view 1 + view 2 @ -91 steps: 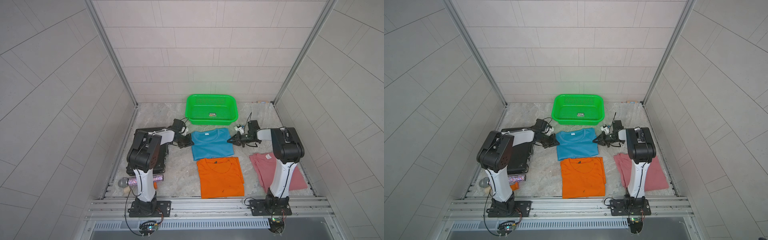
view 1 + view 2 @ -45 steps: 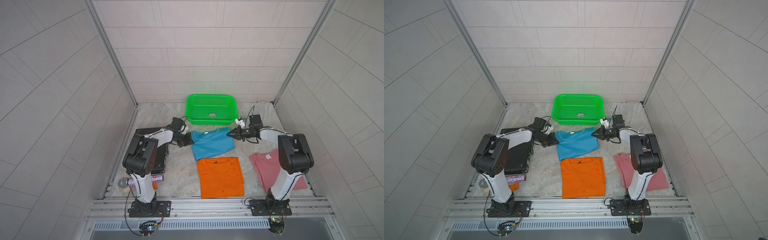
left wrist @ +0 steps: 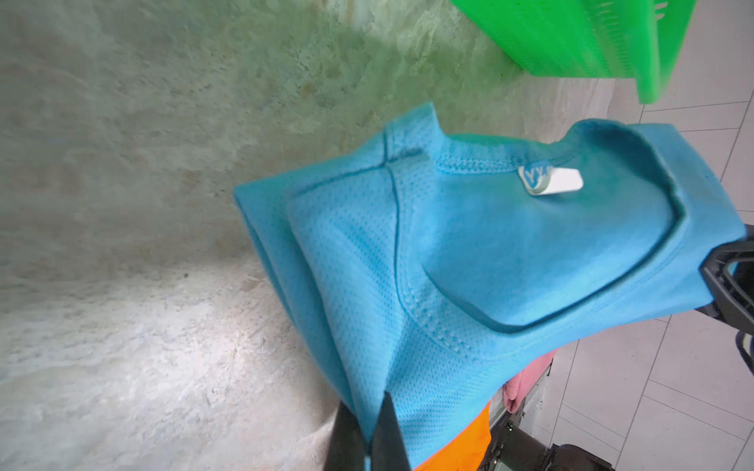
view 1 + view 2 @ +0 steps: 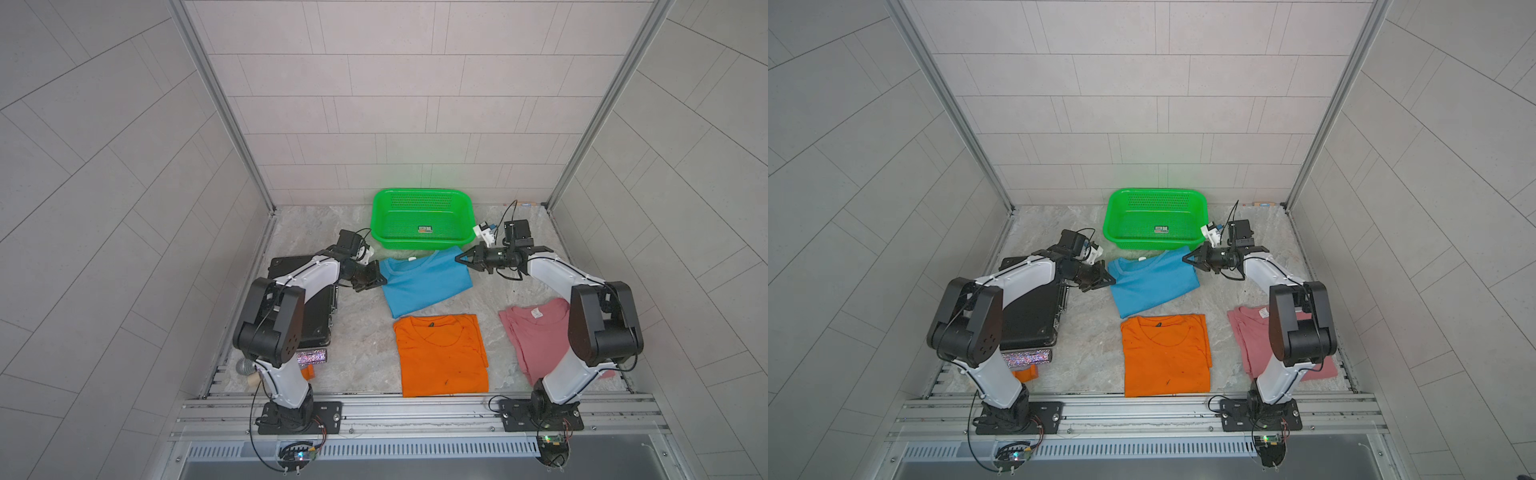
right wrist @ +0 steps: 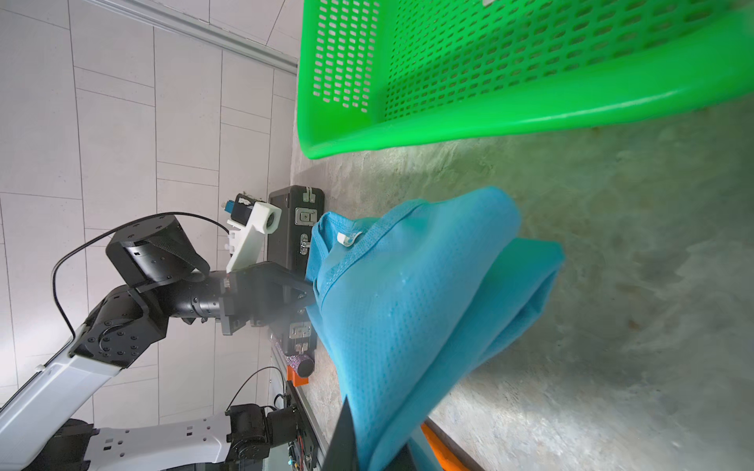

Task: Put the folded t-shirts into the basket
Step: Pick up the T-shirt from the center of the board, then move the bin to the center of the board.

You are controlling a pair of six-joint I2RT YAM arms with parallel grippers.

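A sky blue folded t-shirt (image 4: 424, 280) (image 4: 1152, 280) hangs slightly raised between my two grippers, its far edge close to the green basket (image 4: 422, 245) (image 4: 1156, 245). My left gripper (image 4: 380, 279) (image 3: 369, 432) is shut on the shirt's left collar-side edge. My right gripper (image 4: 459, 258) (image 5: 367, 444) is shut on the shirt's right far corner. The blue cloth (image 3: 469, 253) (image 5: 408, 310) bunches between both pairs of jaws. An orange folded t-shirt (image 4: 440, 353) (image 4: 1165, 353) lies flat in front. A pink folded t-shirt (image 4: 536, 336) (image 4: 1252, 336) lies at the right, partly behind my right arm.
A black flat case (image 4: 316, 307) (image 4: 1030, 316) lies at the left under my left arm. In front of it sit a glittery cylinder (image 4: 311, 356), a small orange plastic piece (image 4: 1025, 374) and a grey ball (image 4: 245, 366). Tiled walls close in three sides.
Both grippers have lifted the blue shirt's far edge and carried it toward the basket. The shirt now sits skewed, its right corner nearer the basket.
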